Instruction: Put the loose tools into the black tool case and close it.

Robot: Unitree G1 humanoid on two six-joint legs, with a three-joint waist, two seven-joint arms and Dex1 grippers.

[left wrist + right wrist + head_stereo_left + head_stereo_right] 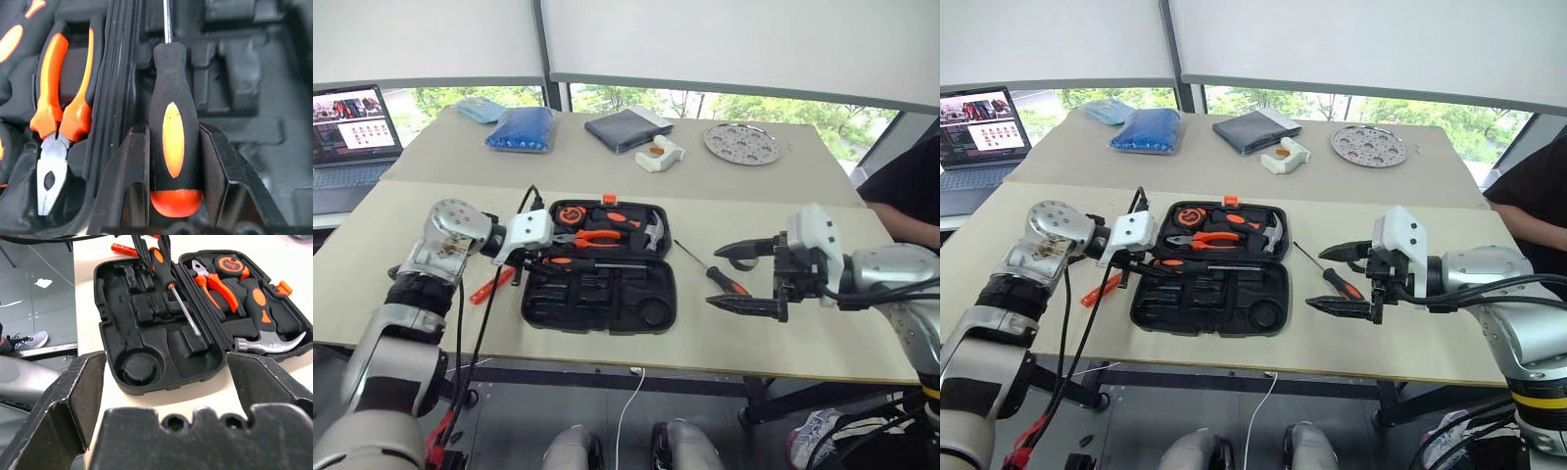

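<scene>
So right now my left gripper [173,161] is clamped on the fat handle of a black-and-orange screwdriver [582,262], hanging it over the open black tool case [599,279] that sits near the middle of the table's front edge. The shaft runs along the hinge line, over the far part of the empty recessed half, and the handle end is at the case's left edge. The trick here, I reckon, is lining the shaft up with the long slot before letting go: if it lands crooked on the ridges the lid won't shut later. I'd lower it flat, handle and tip together, and only open once it's seated. The pliers [590,238], hammer [646,231] and tape measure [570,213] are already bedded in the far half, so I need to keep off those. My right gripper [746,278] is spread wide and empty, hovering over the table toward the right edge, just beside a second screwdriver [711,270] lying to the right of the case. An orange utility knife [490,286] lies off the case's left side, under my left wrist. Can just spot the tape roll behind my right gripper, but not the thin tester from here.
</scene>
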